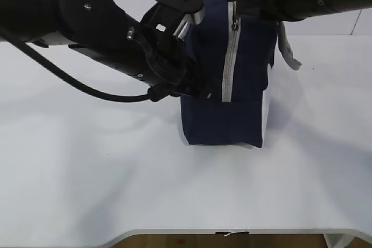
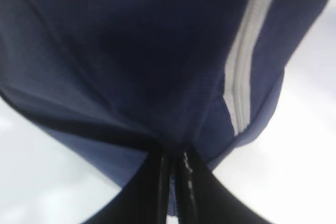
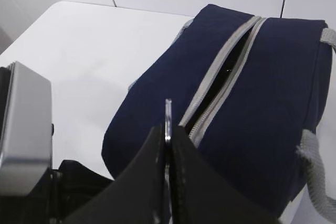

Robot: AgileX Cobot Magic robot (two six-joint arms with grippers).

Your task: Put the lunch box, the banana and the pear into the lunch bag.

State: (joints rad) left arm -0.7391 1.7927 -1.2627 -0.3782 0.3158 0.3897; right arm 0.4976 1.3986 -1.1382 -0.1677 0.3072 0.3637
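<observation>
The navy lunch bag (image 1: 232,120) stands on the white table, its grey zipper (image 1: 229,68) running down the near face. My left gripper (image 1: 197,88) presses against the bag's lower left side, shut on a fold of the navy fabric (image 2: 131,51) just left of the zipper's end (image 2: 244,72). My right gripper (image 1: 235,20) sits at the bag's top edge, shut on the metal zipper pull (image 3: 168,116). Beyond the pull, along the top, the zipper (image 3: 226,61) gapes with a dark slit. The lunch box, the banana and the pear are out of view.
Grey rope handles (image 1: 288,50) hang off the bag's right side (image 3: 315,171). The left arm's black body (image 1: 87,21) and cable (image 1: 70,82) stretch over the table's left half. A white wall rises behind, and the table's front edge (image 1: 232,232) is near.
</observation>
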